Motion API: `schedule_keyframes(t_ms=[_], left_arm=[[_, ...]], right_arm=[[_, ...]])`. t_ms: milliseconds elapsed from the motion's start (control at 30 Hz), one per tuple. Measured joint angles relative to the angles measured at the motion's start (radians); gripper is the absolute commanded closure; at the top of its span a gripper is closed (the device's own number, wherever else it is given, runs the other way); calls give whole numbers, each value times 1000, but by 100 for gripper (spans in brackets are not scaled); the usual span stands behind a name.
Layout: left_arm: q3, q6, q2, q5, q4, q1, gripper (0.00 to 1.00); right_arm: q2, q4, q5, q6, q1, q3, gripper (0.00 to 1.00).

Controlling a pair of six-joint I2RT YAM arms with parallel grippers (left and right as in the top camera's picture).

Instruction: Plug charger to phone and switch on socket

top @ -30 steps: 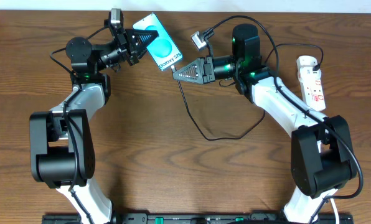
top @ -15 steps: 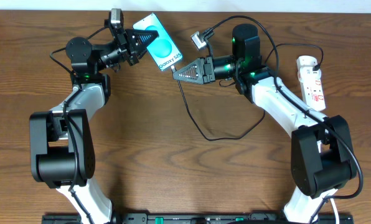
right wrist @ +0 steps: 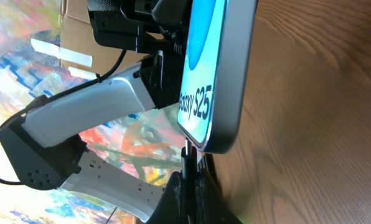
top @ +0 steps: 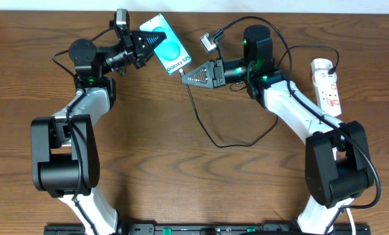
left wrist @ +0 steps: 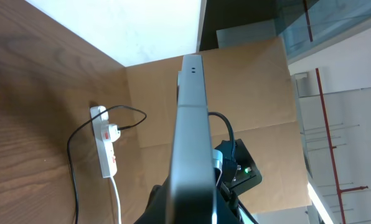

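The phone [top: 168, 47] with its teal-blue screen and "Galaxy S25" text is held up off the table by my left gripper [top: 144, 42], which is shut on its far end. In the left wrist view the phone [left wrist: 192, 149] shows edge-on. My right gripper [top: 186, 76] is shut on the charger plug [right wrist: 187, 163], whose tip touches the phone's lower edge [right wrist: 213, 93]. The thin black charger cable [top: 211, 134] loops across the table. The white socket strip [top: 327, 86] lies at the far right and also shows in the left wrist view [left wrist: 104, 148].
A small silver wrist camera with a black cable is mounted behind the right gripper. The socket's white cord [left wrist: 116, 198] runs toward the table front. Brown cardboard [left wrist: 248, 93] stands beyond the table.
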Motion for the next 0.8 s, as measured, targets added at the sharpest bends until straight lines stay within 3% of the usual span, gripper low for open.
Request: schedule_keyframes(t_ms=[800], left_arm=[[0, -14, 0, 19, 0, 2, 93]], right_arm=[[0, 0, -15, 0, 0, 0, 99]])
